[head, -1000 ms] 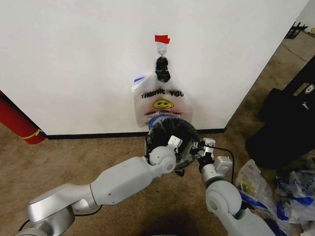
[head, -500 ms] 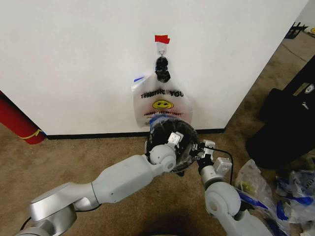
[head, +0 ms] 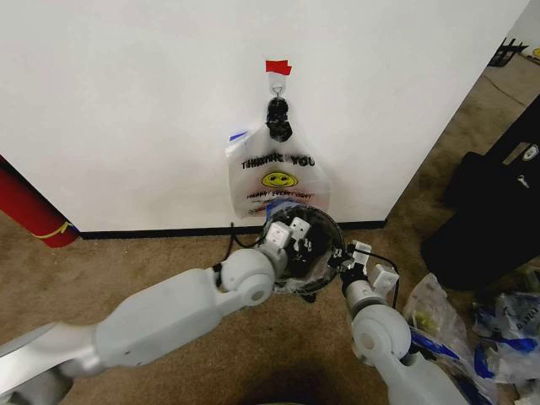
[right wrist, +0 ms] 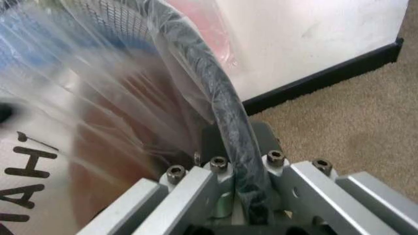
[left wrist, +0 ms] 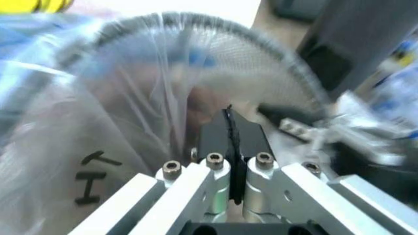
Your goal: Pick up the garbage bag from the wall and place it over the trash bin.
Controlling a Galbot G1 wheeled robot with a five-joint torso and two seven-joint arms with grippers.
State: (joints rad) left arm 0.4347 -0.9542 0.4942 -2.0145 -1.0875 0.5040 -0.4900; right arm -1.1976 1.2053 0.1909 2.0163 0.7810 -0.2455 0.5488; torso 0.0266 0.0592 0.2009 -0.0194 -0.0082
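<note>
Head view: a bag hangs on the wall hook, directly above the bin. Another bag already lines the bin, whose rim the right end effector pinches. Nearer the hanging bag, the left end effector is pressed together inside the bin.

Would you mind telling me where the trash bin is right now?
In the head view, the bin stands on the carpet by the wall, below the hanging bag.
</note>
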